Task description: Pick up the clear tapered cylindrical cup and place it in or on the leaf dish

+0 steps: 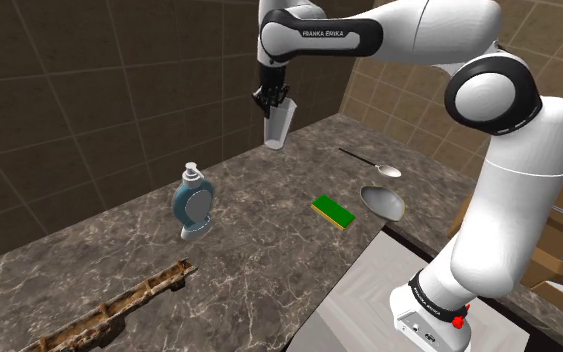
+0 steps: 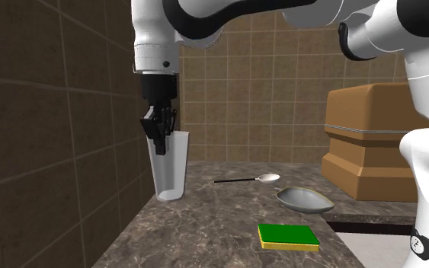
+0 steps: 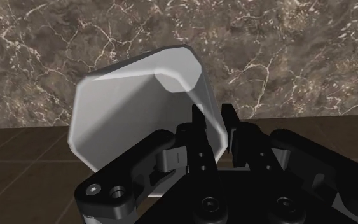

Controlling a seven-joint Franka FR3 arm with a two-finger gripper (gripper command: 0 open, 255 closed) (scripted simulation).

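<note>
Tapered cup (image 1: 280, 126), pale grey and glassy, hangs tilted from the gripper (image 1: 272, 103) near the tiled back wall. The fingers (image 3: 198, 122) are closed on its wall just below the rim: in the wrist view one black finger stands inside the cup and the other outside, with the wall pinched between them. In the second exterior view the cup's base sits low over the marble counter (image 2: 205, 228); I cannot tell whether it touches.

In the shoulder view, far to the left of the fingers and much nearer the camera, lies a long brown trough-like piece (image 1: 109, 312). Its end is cut off by the picture's edge, and what it is I cannot make out. Closer to the fingers, still on their left, stands a blue-and-white soap dispenser (image 1: 193, 200). Below and to the right of the fingers lies a green-and-yellow sponge (image 1: 333, 212). Further right is a spoon (image 1: 369, 162), and beside it, apart from it, lies the grey leaf dish (image 1: 382, 202), well apart from the cup. The arm cuts off part of a brown box (image 2: 365, 145) beyond the dish.
</note>
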